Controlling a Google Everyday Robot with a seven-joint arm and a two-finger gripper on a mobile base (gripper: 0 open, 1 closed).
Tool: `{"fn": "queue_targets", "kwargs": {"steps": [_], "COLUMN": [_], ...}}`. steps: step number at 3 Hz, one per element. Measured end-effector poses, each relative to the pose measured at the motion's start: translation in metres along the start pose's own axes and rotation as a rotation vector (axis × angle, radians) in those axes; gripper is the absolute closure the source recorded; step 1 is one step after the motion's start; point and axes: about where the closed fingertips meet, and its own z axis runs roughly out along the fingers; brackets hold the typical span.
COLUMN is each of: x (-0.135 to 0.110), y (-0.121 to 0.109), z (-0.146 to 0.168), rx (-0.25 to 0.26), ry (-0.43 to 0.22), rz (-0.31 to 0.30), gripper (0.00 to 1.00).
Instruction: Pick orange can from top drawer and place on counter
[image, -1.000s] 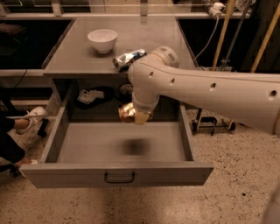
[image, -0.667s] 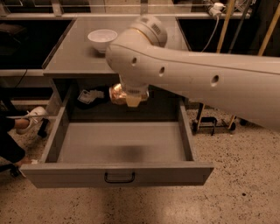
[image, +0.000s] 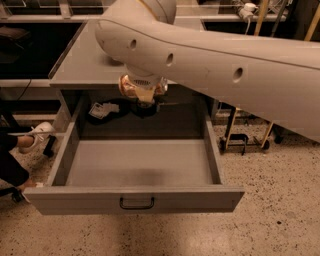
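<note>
As tool (image: 145, 96) overhangs drawer (image: 200, 198), orange can (image: 131, 86) crosswise

Claw (image: 144, 94) clasping orange can (image: 128, 86) at counter (image: 85, 65) edge.

dim — gripper (image: 143, 91) in shadow at counter (image: 85, 65)

Jaws, orange can (image: 128, 88) up by counter (image: 85, 65)
</note>
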Motion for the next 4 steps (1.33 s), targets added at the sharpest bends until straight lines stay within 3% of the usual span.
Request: {"fn": "queue_targets", "kwargs": {"steps": [1, 2, 3, 4], "x": [0.011, 0.067, 0.126, 0.148], "y": [-0.01, -0.048, -0.11, -0.151], "z": [-0.003, 0.005, 0.019, 0.05], "rx": [0.013, 0.037, 0.116, 0.122], "ry": [-0.04, -0.124, -0.262, -0.36], "rz": [0.036, 0.143, 0.267, 0.383], "gripper": [1.0, 1.0, 1.0, 1.0]}}
